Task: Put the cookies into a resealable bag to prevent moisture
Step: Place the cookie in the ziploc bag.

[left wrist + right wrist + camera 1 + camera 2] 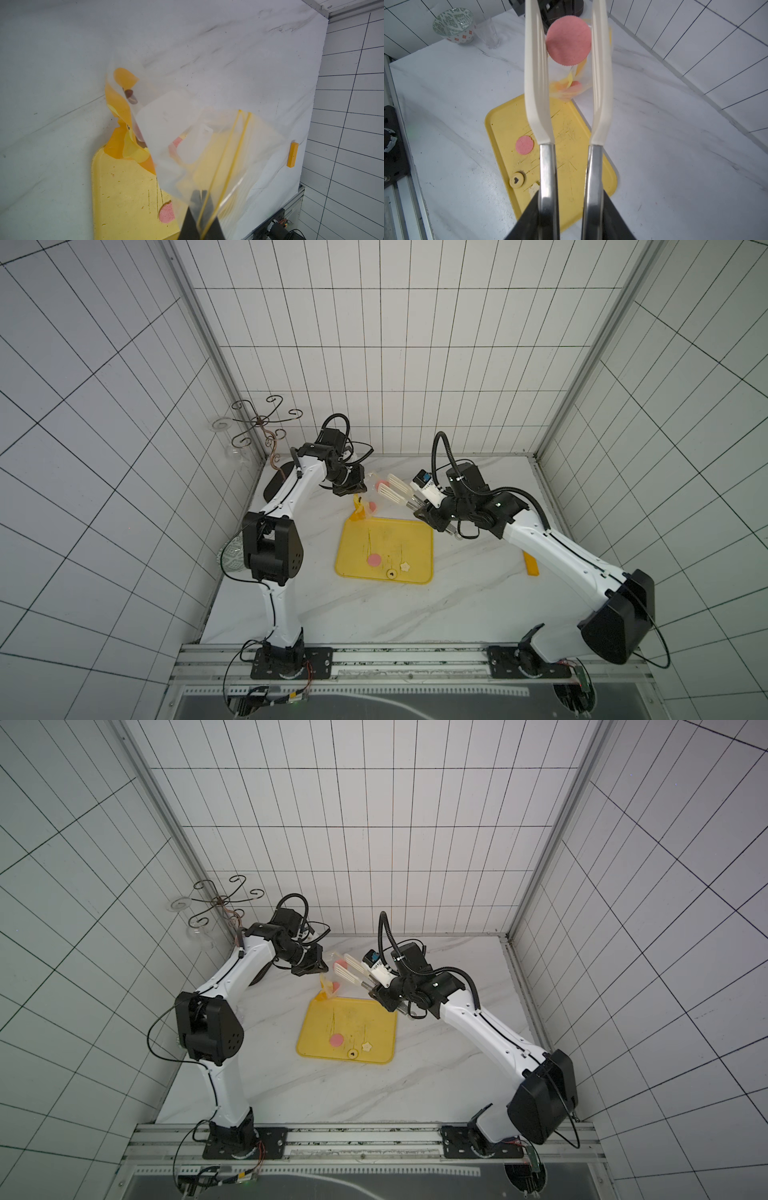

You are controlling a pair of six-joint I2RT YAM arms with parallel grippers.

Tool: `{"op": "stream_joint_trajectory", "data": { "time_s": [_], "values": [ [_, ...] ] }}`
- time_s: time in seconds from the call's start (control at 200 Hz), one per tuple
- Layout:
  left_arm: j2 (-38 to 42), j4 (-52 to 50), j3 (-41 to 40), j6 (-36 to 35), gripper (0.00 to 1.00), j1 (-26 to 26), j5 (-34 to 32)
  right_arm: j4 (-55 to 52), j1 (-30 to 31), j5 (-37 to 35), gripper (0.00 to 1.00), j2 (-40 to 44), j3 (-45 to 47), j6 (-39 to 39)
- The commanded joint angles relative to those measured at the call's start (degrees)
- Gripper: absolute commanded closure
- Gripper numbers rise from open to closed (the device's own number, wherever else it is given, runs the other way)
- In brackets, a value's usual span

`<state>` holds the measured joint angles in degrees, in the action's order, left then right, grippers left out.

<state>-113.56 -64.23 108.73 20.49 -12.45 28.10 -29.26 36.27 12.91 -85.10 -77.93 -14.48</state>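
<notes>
My left gripper (200, 193) (353, 488) is shut on the top edge of the resealable bag (176, 128) (363, 506), which hangs open over the far corner of the yellow tray (415, 539). A pink cookie (372, 506) lies inside the bag. My right gripper (570, 199) (424, 511) is shut on white tongs (536, 83). The tongs pinch another pink cookie (569, 40) just above the bag's mouth. On the tray lie a pink cookie (524, 145) (373, 559), a pale flower-shaped piece (405, 567) and a yellow dark-centred round (516, 180).
A patterned bowl (453, 25) and a clear glass (490, 33) stand at the table's left side behind my left arm. A wire stand (262, 423) fills the back left corner. A yellow block (531, 564) lies by the right edge under my right arm.
</notes>
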Motion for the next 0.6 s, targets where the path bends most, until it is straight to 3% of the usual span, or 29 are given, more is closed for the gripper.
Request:
{"op": "stream_joint_trajectory", "data": {
  "time_s": [0.0,0.27,0.49,0.595],
  "values": [
    [0.0,-0.5,1.7,-0.6,1.0,-0.3,0.6,-0.9,-0.7,2.0,0.59,-4.5,-6.8,-2.3],
    [2.4,-0.5,0.0,-0.3,1.0,-0.5,1.4,-0.7,-1.0,1.3,0.55,-11.6,-12.0,-3.6],
    [1.5,-0.4,0.6,-0.4,1.0,-0.4,1.3,1.8,-1.1,2.2,0.42,-6.7,-7.3,-2.3],
    [0.7,-0.4,1.5,-0.4,1.0,-0.2,1.3,1.8,-1.2,1.6,0.42,-2.5,-3.1,-1.9]
  ]
}}
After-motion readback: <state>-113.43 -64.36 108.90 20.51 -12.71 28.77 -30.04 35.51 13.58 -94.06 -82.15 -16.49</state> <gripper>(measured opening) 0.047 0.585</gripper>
